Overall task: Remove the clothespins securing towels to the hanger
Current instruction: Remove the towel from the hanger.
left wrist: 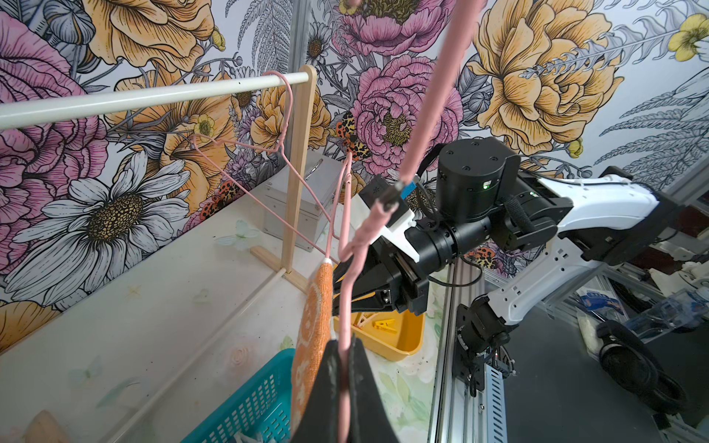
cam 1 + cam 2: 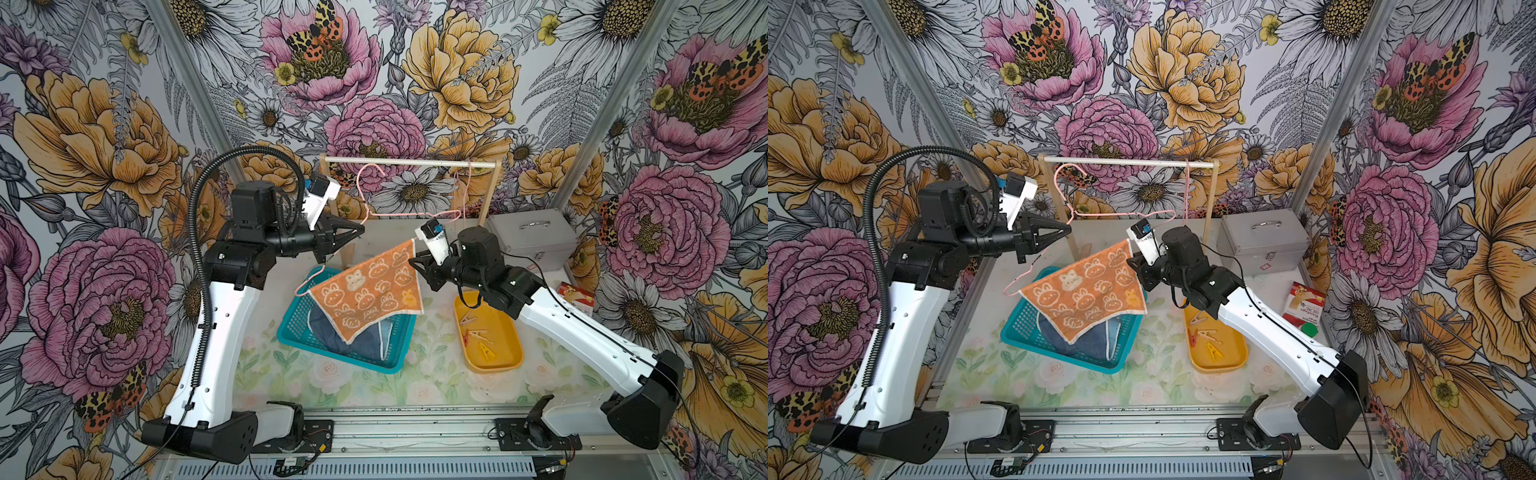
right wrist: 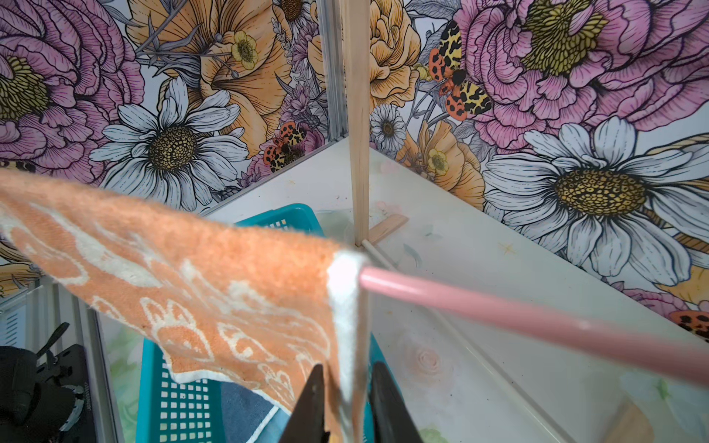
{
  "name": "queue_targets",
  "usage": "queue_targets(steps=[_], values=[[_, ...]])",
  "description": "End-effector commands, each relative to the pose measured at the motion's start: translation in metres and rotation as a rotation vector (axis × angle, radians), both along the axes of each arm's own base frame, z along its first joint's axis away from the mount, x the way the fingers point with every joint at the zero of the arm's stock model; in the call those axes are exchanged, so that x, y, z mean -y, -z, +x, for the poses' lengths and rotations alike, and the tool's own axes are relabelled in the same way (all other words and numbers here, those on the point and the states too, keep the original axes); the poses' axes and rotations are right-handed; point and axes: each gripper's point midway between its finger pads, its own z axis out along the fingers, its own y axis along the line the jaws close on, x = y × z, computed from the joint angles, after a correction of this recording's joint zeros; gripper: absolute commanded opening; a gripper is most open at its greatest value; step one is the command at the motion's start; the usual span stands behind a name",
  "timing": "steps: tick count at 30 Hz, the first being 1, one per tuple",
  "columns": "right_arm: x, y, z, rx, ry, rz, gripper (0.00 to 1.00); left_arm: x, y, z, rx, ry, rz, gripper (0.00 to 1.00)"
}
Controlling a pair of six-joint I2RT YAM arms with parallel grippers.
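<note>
An orange towel (image 2: 370,291) with white bunnies hangs over the bar of a pink wire hanger (image 3: 498,307), and no clothespin shows on it. My left gripper (image 1: 347,343) is shut on the hanger's wire and holds it up over the basket. My right gripper (image 3: 347,374) is at the towel's right end; its jaws stand narrowly apart around the white hem, with a small gap on one side. The blue towel (image 2: 365,340) lies in the teal basket (image 2: 291,332). Several clothespins lie in the yellow tray (image 2: 515,349), among them a yellow clothespin (image 2: 486,351) and a wooden clothespin (image 2: 467,321).
A wooden rack with a white rod (image 2: 415,162) stands at the back. A second pink hanger (image 1: 284,115) hangs on it. A grey metal case (image 2: 532,237) sits at the back right. A red box (image 2: 575,293) lies beside the right arm.
</note>
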Motion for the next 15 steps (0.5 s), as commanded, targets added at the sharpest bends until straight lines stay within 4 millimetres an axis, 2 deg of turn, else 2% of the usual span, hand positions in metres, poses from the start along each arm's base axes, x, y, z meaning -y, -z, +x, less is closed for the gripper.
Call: queue_targets(steps=[1, 4, 15], values=[[-0.004, -0.021, 0.002, 0.033, -0.014, 0.051, 0.11, -0.004, 0.0, 0.006, 0.001, -0.026, 0.0, 0.0], [-0.002, -0.023, 0.001, 0.037, -0.006, 0.051, 0.0, -0.007, 0.003, 0.012, -0.01, -0.044, 0.006, 0.0], [0.008, -0.032, -0.004, 0.053, 0.018, 0.032, 0.0, -0.02, 0.03, 0.05, -0.084, -0.119, 0.036, 0.0]])
